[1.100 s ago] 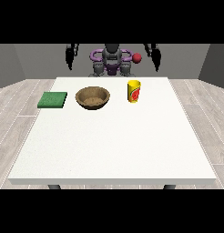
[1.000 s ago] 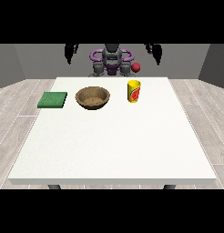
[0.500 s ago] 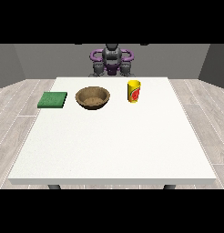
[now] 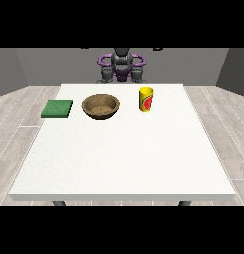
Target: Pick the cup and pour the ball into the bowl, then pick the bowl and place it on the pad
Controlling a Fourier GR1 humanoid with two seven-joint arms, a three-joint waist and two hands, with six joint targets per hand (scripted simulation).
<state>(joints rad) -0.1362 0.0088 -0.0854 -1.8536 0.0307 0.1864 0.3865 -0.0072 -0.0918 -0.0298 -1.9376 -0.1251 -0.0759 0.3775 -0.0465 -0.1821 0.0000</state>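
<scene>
A yellow cup (image 4: 146,99) with a red mark stands upright on the white table (image 4: 124,163), right of centre at the far side. Left of it sits a brown wooden bowl (image 4: 101,106), which looks empty. A flat green pad (image 4: 57,108) lies further left, near the table's left edge. No ball shows anywhere; the inside of the cup is hidden. The robot's torso (image 4: 121,67) is behind the table's far edge. Neither hand shows, since both arms pass out of the scene at the top.
Grey plank floor surrounds the table. The robot's purple hips (image 4: 134,58) sit just behind the far edge, close to the bowl and cup. The near half of the table is bare white surface.
Both hands, earlier hanging beside the robot's hips, have gone up out of view. A small red ball seen near the robot's hip at the view's right no longer shows.
</scene>
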